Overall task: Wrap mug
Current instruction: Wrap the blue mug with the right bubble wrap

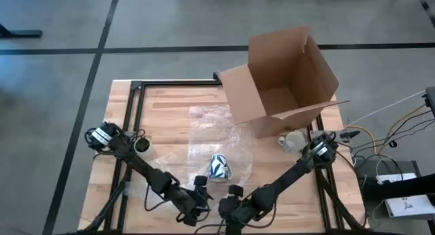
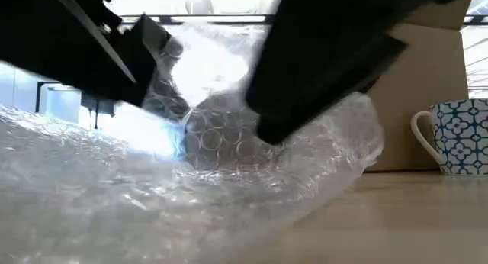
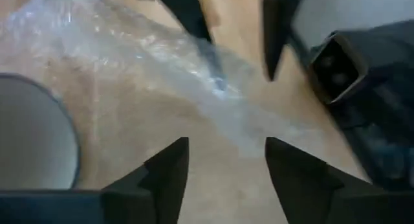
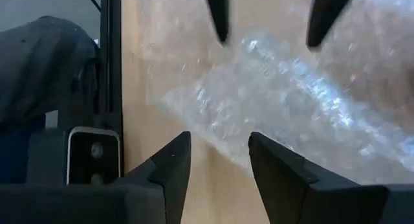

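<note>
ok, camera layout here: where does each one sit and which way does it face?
High: overhead, straight down; both arms, mug on bubble wrap, cardboard box.
Low: table height, level across; bubble wrap, dark arm parts, second mug.
Left wrist: past the open left gripper to the wrap.
Right wrist: past the open right gripper to the wrap.
All share the wrap.

You'll find no readable text, label, brand or number anywhere here (the cardboard box (image 1: 285, 75) and patterned mug (image 2: 456, 136) are unlettered).
</note>
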Robot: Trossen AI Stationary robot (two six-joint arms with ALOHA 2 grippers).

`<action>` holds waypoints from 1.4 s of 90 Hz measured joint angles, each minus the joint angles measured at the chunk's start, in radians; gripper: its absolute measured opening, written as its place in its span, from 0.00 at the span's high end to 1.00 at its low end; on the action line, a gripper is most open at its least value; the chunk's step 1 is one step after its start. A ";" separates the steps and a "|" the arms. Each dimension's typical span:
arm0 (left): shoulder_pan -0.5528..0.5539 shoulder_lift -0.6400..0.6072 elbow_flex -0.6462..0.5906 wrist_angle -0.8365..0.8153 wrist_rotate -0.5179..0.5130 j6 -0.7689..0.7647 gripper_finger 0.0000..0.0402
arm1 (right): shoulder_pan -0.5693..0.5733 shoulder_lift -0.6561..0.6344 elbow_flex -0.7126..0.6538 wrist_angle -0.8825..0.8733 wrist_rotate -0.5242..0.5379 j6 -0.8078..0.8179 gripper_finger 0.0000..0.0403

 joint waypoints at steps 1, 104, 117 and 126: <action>-0.002 0.000 0.000 0.006 0.000 -0.002 0.51 | 0.001 0.000 0.000 -0.001 0.000 0.004 0.66; -0.045 0.242 0.223 -0.004 -0.307 0.016 0.97 | 0.009 -0.048 0.001 -0.014 0.000 0.031 0.72; -0.070 0.200 0.251 -0.193 -0.308 -0.054 0.98 | 0.018 -0.089 0.001 -0.062 -0.008 0.028 0.69; -0.100 0.176 0.242 -0.305 -0.305 -0.091 0.99 | 0.020 -0.118 0.002 -0.171 -0.012 0.038 0.67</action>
